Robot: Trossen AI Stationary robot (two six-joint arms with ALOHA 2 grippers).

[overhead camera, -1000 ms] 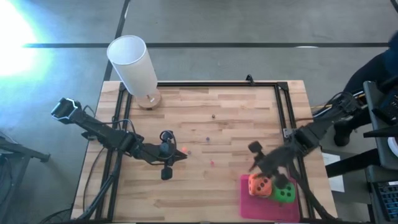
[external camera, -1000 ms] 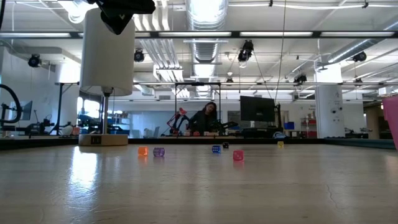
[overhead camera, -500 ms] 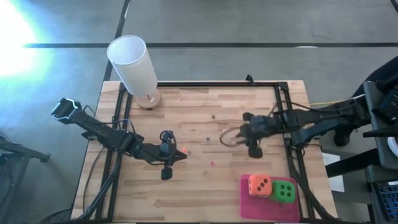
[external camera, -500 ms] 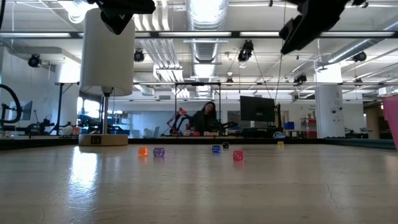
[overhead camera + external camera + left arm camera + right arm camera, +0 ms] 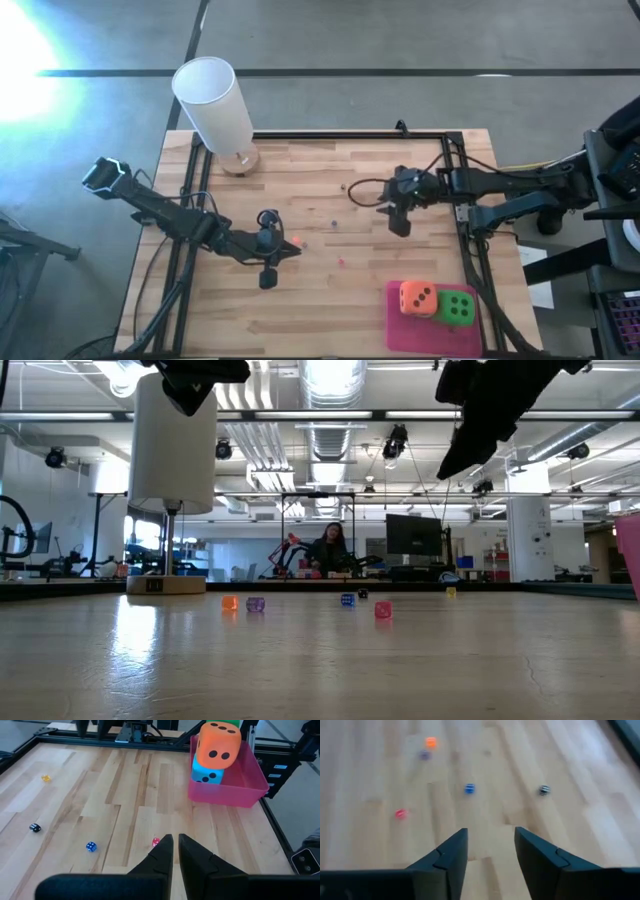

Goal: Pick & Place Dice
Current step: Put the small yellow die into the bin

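Right gripper (image 5: 399, 208), fingers apart and empty, has withdrawn toward 12 o'clock from pink tray (image 5: 400, 322) holding orange die (image 5: 418, 298) beside green die (image 5: 458, 308), both dark-pipped.

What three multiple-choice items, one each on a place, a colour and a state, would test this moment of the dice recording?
1. Where is the orange foam die?
A. On bare wood
B. In the pink plastic tray
C. In a gripper

2. What colour is the cube directly under it?
A. Teal
B. Yellow
C. White

3. How is the right gripper?
A. Shut on a die
B. Open and empty
C. Resting in the tray

Answers:
1 B: the left wrist view shows it within the tray's walls.
2 A: a teal foam die shows beneath it.
3 B: its fingers stand apart above the wooden table, with nothing between them.
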